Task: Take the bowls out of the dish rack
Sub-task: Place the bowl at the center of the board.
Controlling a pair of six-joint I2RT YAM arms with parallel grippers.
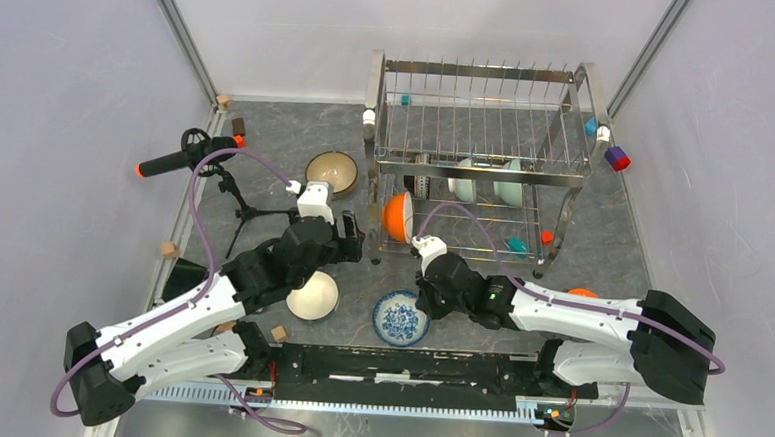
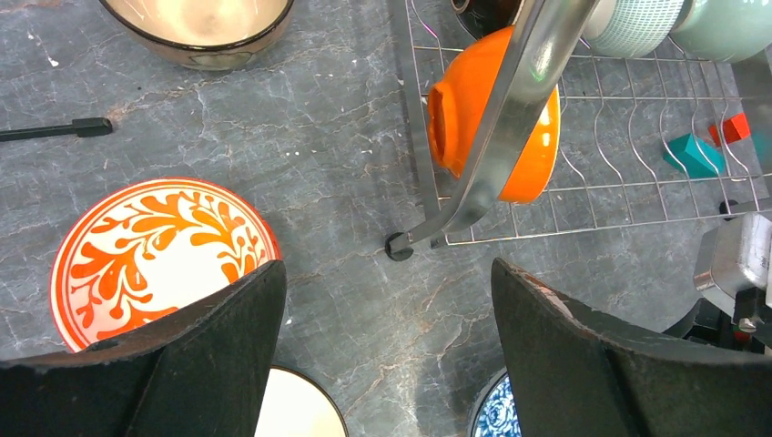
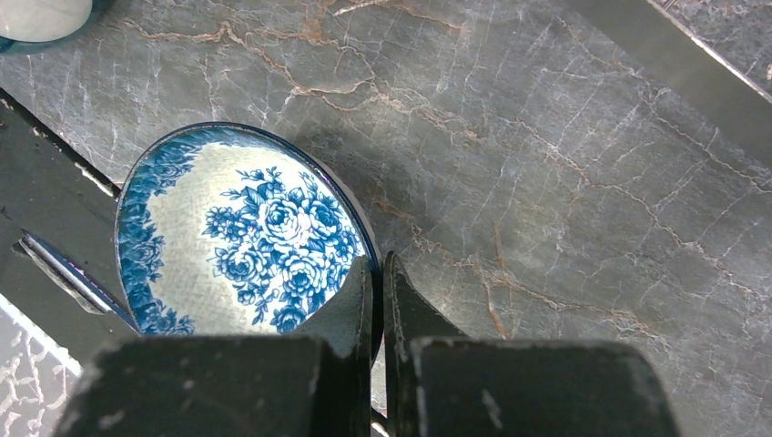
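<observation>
The chrome dish rack stands at the back right. In its lower tier, an orange bowl stands on edge at the left end, and two pale green bowls sit behind. My left gripper hangs open over bare table just off the rack's front-left foot. A red-patterned bowl, a white bowl and a tan bowl rest on the table. My right gripper is shut on the rim of the blue-and-white bowl.
A black tripod with an orange-tipped handle stands at the left. Small wooden blocks lie along the left edge. Coloured blocks sit in the rack, and a purple-red one lies right of it.
</observation>
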